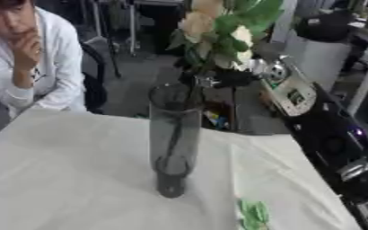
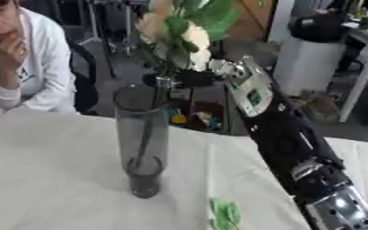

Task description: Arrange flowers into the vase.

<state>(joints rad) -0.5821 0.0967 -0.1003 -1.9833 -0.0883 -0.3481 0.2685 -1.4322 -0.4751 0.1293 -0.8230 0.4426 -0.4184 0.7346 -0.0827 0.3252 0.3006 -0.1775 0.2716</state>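
One hand [image 2: 189,77] is showing, the right, reaching in from the lower right on a long black arm [image 2: 285,134]. It is sitting above and just right of the mouth of the vase [image 1: 174,134], and it is open around the stem [image 1: 189,101] of a bunch of flowers [image 1: 218,31] just under the leaves; the fingers are dark and small against the background, so how far they are curled cannot be told exactly. The left hand is appearing in neither view.

The flowers, pale cream blooms among green leaves, are standing upright above the vase. The stem is running down through the mouth and is reaching toward the bottom of the glass, leaning slightly to the left as it descends. The vase is tall, clear and grey-tinted, standing upright on the worktop [image 1: 69,179], which is covered in pale cloth.

A green leaf [image 1: 255,214] is lying on the worktop near the front edge, right of the vase and apart from it.

The right eye view is showing more of the arm, including a silver joint at the lower right; the left eye view is cutting this off at the frame edge. The left eye view is showing the blooms more fully.
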